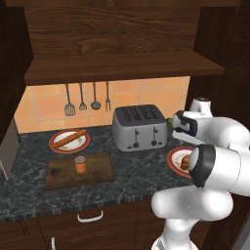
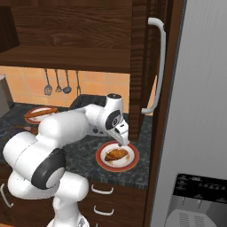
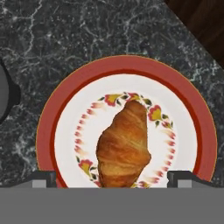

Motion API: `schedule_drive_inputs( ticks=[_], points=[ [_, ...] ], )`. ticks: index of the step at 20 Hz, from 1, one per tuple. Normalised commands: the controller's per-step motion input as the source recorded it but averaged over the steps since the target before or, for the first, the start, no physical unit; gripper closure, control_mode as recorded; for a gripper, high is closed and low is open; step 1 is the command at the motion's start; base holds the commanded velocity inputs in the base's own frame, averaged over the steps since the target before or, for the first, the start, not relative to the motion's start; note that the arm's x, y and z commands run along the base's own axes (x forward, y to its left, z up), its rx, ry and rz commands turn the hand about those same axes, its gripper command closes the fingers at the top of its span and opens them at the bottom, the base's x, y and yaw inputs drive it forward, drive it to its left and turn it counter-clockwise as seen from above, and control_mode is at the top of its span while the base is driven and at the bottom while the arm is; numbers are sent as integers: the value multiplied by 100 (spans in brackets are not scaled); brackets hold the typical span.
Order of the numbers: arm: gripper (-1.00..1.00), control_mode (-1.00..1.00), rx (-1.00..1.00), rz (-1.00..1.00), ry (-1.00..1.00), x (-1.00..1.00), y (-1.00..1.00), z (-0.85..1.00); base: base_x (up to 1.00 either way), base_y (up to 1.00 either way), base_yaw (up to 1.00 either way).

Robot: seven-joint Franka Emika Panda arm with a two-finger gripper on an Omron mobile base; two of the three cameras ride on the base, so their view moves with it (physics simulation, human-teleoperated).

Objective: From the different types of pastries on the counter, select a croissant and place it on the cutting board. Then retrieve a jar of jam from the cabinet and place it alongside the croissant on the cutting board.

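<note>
Croissant (image 3: 124, 146) on red-rimmed plate (image 3: 59, 113), its near end cut off from the hand view; tool (image 2: 123, 142) spread wide, poised directly above croissant, arm bent downward.

Home kitchen, plainly: dark marbled counter (image 1: 141, 176) under a wood wall cabinet (image 1: 117, 44), four-slot toaster (image 1: 139, 128) against orange tiles. Utensils (image 1: 87, 98) hanging on the backsplash, flowered plates (image 2: 117, 156) laid out, steel fridge (image 2: 199, 111) standing alongside.
</note>
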Motion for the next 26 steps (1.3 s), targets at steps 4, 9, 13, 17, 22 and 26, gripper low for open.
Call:
schedule_drive_inputs(
  ticks=[4, 9, 13, 17, 22, 26],
  points=[
    [-100, -100, 0, -1, 4, 1, -4, -12, 0, 0, 0],
    [-100, -100, 0, -6, 9, -6, -12, -52, 0, 0, 0],
    [-100, -100, 0, -1, 8, -2, -4, -24, 0, 0, 0],
    [-100, -100, 0, -3, 15, -14, 0, -47, 0, 0, 0],
    [-100, -100, 0, -4, 13, -21, 0, -39, 0, 0, 0],
    [100, -100, 0, -5, 1, -10, 9, -18, 0, 0, 0]
  ],
)
